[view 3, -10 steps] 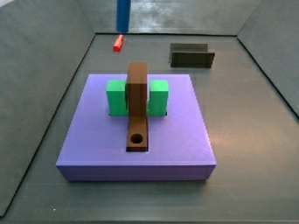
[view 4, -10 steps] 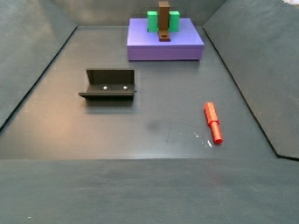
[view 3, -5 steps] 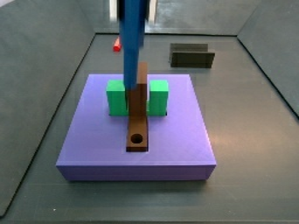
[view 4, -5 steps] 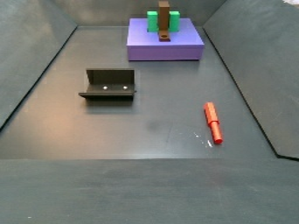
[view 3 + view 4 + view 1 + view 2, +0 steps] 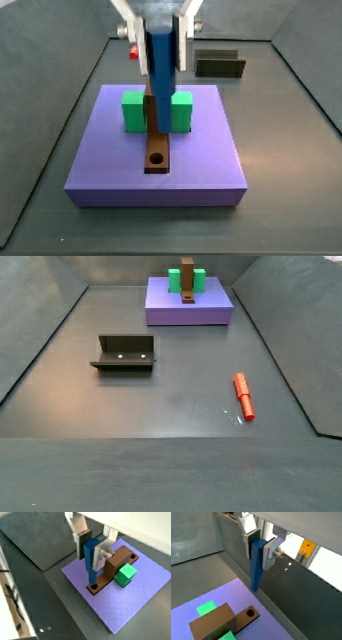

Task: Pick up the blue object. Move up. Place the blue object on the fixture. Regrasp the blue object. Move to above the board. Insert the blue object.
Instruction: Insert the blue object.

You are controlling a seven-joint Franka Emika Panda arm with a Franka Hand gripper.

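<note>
My gripper [image 5: 160, 50] is shut on the blue object [image 5: 162, 65], a long blue peg that hangs upright between the silver fingers. It hovers above the board [image 5: 201, 160], a lavender slab bearing two green blocks [image 5: 134, 112] and a brown bar [image 5: 158, 120] with a round hole [image 5: 158, 159]. In both wrist views the gripper [image 5: 92, 554] [image 5: 259, 552] holds the peg [image 5: 90, 562] [image 5: 256, 567]. In a wrist view its lower tip lines up close to the hole [image 5: 94, 587]; in a wrist view the hole [image 5: 251, 613] lies apart from the tip. The fixture [image 5: 124, 353] stands empty on the floor.
A red peg [image 5: 245, 396] lies on the dark floor, apart from the fixture and the board [image 5: 201, 311]. The fixture also shows behind the board in a side view [image 5: 219, 64]. Grey walls enclose the floor on all sides.
The gripper with the blue object has come down into a side view, from only a blue tip at the frame's top to hanging over the brown bar. Nothing else moved.
</note>
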